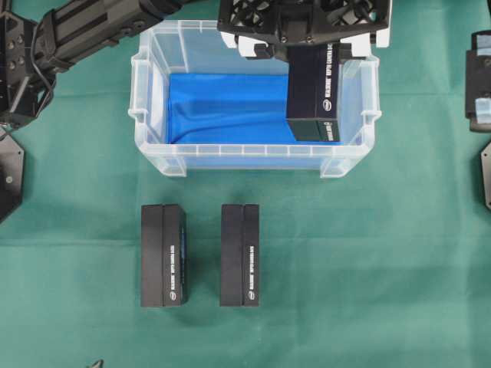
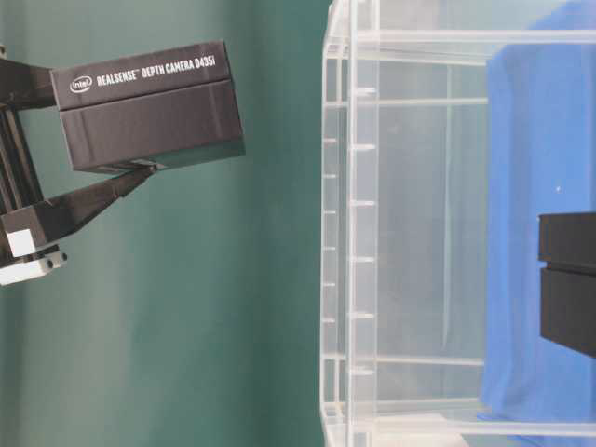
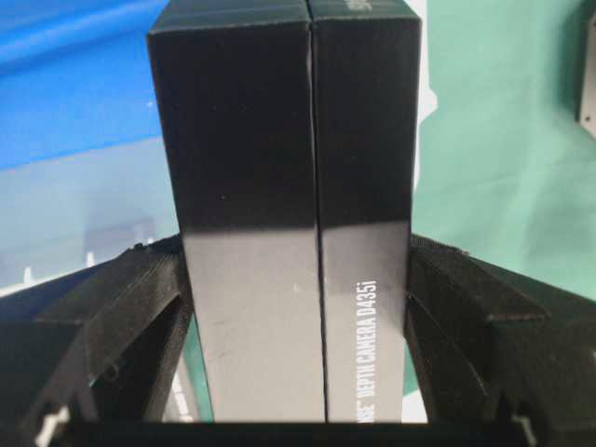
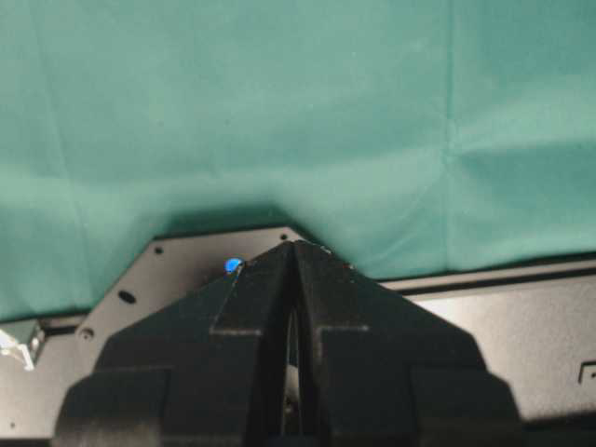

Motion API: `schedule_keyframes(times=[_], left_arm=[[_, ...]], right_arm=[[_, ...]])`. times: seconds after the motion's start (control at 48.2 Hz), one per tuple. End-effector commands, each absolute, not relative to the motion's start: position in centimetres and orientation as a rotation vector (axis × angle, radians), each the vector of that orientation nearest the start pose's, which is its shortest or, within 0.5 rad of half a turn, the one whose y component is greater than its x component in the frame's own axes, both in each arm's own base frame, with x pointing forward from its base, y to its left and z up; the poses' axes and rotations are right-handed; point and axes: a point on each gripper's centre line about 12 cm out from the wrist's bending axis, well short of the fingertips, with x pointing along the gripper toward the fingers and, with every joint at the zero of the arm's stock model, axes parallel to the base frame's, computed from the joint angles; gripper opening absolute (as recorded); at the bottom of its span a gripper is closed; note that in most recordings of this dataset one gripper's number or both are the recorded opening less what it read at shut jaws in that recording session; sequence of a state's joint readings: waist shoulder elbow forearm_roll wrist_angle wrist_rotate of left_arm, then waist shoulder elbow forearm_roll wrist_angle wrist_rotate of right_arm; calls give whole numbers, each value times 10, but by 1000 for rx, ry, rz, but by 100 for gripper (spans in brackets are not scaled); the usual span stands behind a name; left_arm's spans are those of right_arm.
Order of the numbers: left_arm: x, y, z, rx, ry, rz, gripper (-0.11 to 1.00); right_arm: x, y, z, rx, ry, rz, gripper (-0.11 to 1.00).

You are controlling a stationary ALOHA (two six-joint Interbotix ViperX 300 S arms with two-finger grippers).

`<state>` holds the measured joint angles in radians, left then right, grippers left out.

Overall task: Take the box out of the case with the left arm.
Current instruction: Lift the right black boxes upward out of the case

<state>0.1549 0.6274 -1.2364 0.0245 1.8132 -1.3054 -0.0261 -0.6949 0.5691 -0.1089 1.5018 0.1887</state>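
Left gripper (image 3: 298, 307): clamped on black rectangular cardboard box (image 1: 313, 90), above clear plastic case (image 1: 153, 153).
Right gripper (image 4: 294, 247): fingertips pressed together, holding nothing.

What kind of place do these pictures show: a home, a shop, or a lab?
Probably a robotics lab bench. A green cloth covers the table, two black robot arms are mounted at its sides, and identical depth-camera boxes lie in a neat row before a clear case.
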Motion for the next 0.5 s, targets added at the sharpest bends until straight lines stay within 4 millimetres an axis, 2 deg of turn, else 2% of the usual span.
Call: schedule_keyframes(times=[0.0,0.311,0.477], left_arm=[[498,79,416,-1222,879,890,63],[498,78,416,-1220,878,891,63],[499,70,416,-1211,884,881,63]], right_arm=[[174,-18,321,96,1351,-238,2],[174,-17,321,98,1351,-236,2],[174,-17,321,98,1351,-236,2]])
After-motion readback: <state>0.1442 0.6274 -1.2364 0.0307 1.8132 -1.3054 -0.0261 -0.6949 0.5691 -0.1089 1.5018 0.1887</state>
